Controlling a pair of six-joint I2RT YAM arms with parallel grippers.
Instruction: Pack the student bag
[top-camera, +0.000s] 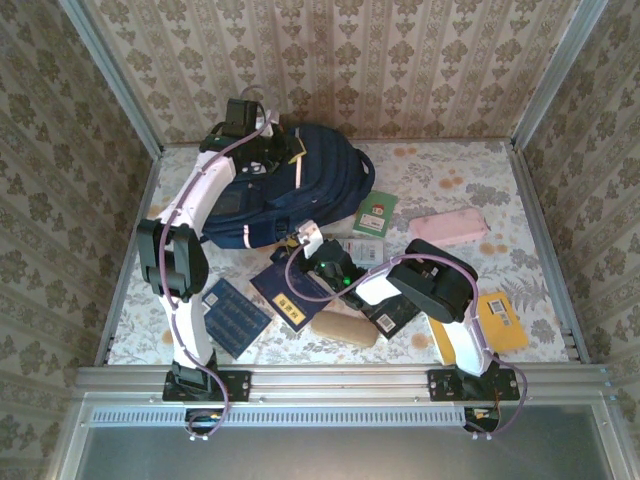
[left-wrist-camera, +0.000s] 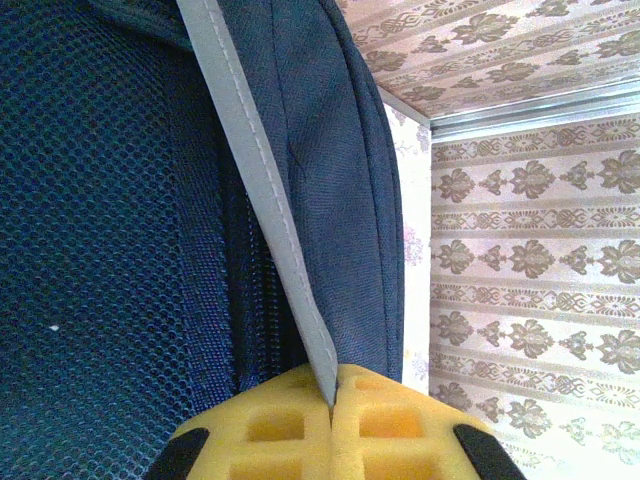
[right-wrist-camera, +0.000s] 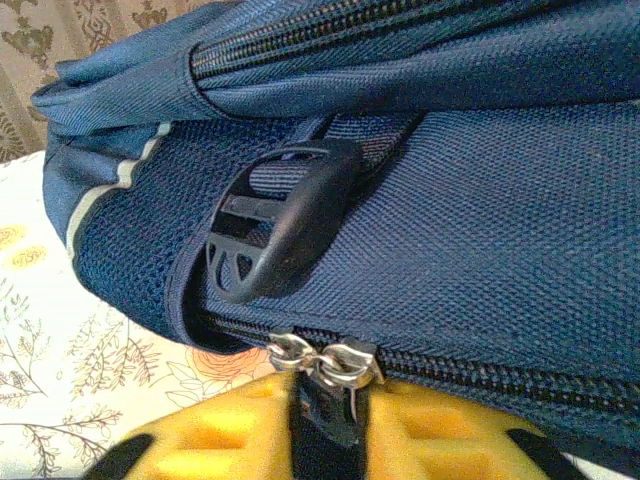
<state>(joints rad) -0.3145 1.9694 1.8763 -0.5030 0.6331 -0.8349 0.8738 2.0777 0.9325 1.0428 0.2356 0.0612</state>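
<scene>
The navy student bag (top-camera: 335, 180) has pale stripes, the case (top-camera: 447, 227) is pink, the table (top-camera: 440, 170) floral.

Floral-print bench (top-camera: 440, 180) carries the student bag (top-camera: 300, 190) at far left. Right of it: green booklet (top-camera: 373, 215), pink case (top-camera: 447, 227). Nearer: light-blue book (top-camera: 237, 315), navy book (top-camera: 290, 290), beige case (top-camera: 343, 330), yellow book (top-camera: 500, 320) at right.

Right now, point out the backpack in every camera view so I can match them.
Top external: backpack lies far side, left of centre.
Left wrist: backpack covers left and centre; left gripper pinches its pale stripe.
Right wrist: backpack spans top and right, black buckle at centre.
Shared landmark: the pale stripe.
</scene>
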